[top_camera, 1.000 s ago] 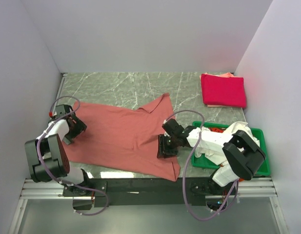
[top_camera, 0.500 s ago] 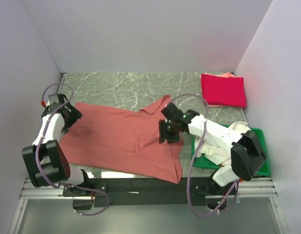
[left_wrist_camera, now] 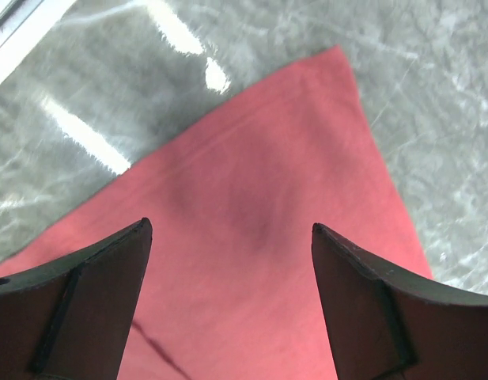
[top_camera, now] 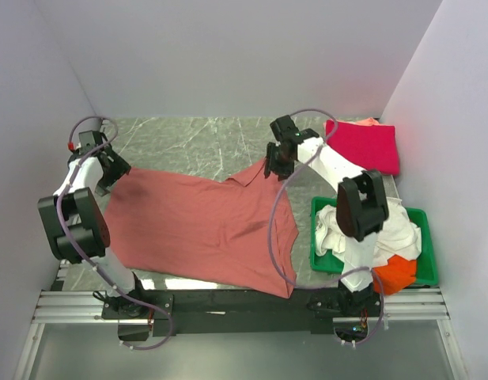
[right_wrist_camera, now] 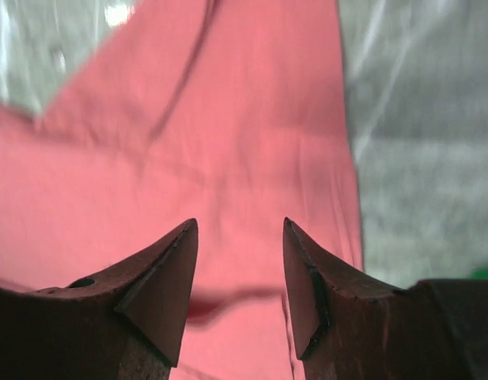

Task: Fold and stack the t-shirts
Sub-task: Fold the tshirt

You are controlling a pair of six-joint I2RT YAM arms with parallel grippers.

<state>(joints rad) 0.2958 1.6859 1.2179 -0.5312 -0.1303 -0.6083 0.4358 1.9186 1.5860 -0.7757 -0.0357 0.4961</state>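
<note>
Risk sits at the far corners of the salmon-red t-shirt [top_camera: 204, 226], spread flat on the table [top_camera: 188, 138]: my left gripper [left_wrist_camera: 228, 229] hangs wide apart over its left corner, my right gripper [right_wrist_camera: 240, 226] parted over the sleeve side, neither pinching cloth. Closing too high grabs nothing (or one layer only), and uneven pulls would skew the fold toward the green tray [top_camera: 316, 249]

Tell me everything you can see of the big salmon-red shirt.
The salmon-red shirt is soft plain cloth, unfolded, spread nearly flat on the grey marble table with slight wrinkles. One part juts toward the far right. The left pincer hangs open above its far left corner, the right pincer open above that far right part.
</note>
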